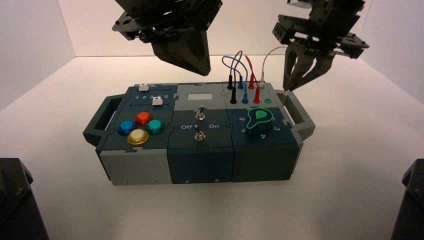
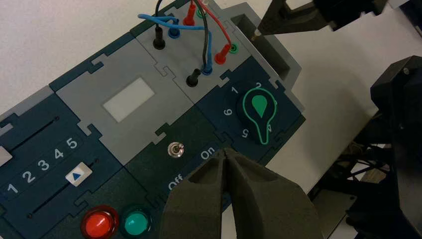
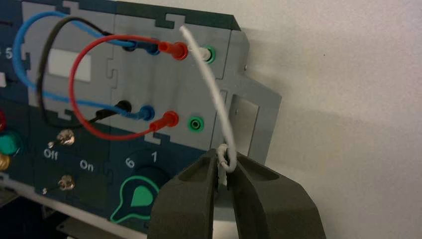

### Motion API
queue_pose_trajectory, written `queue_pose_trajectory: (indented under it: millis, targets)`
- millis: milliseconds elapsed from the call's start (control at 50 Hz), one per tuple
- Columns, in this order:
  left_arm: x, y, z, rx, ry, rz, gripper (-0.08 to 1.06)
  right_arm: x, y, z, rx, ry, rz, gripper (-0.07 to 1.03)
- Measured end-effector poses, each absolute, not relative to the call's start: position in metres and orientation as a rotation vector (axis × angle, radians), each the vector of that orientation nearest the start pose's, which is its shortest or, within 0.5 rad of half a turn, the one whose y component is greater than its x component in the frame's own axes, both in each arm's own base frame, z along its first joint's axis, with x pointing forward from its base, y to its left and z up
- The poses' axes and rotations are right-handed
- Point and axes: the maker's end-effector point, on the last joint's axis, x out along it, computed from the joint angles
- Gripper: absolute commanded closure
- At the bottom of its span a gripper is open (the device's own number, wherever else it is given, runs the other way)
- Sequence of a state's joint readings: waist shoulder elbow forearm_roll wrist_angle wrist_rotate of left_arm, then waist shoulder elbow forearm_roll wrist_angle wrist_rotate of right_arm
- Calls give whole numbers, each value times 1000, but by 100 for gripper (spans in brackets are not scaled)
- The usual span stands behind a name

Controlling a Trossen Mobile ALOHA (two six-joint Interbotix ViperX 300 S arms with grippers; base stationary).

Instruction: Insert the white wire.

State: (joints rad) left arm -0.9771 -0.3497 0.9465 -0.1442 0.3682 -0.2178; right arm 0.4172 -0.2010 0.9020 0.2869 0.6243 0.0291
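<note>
Two arms framed the high view: left gripper [image 1: 205,73] top centre, right gripper [image 1: 287,90] upper right. Left wrist view showed closed, empty jaws. In the right wrist view, jaws pinched the white wire [image 3: 217,95], far end seated; its springy arch risked tilting the tip off the open green socket [image 3: 195,124].

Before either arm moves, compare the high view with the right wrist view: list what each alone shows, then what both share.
Only the high view shows the left gripper, over the box's rear middle, and both wide side handles whole.

Only the right wrist view shows the white wire running into its loose-end plug between the right gripper's fingers.

Both show the white wire's other plug in the rear green socket, the empty front green socket, and the red wire.
</note>
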Motion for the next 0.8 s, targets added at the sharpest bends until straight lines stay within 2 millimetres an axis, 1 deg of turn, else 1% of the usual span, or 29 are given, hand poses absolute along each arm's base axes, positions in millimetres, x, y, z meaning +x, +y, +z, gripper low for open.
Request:
queue_pose_trajectory:
  millis: [300, 460, 800]
  targets:
    - [162, -256, 116, 146, 1039, -767, 101, 238, 139, 84, 58, 1344, 334, 99]
    - [162, -256, 116, 146, 1039, -767, 101, 238, 139, 86, 58, 1343, 337, 99]
    - [161, -255, 114, 149, 1048, -764, 101, 240, 150, 92, 67, 1335, 359, 98]
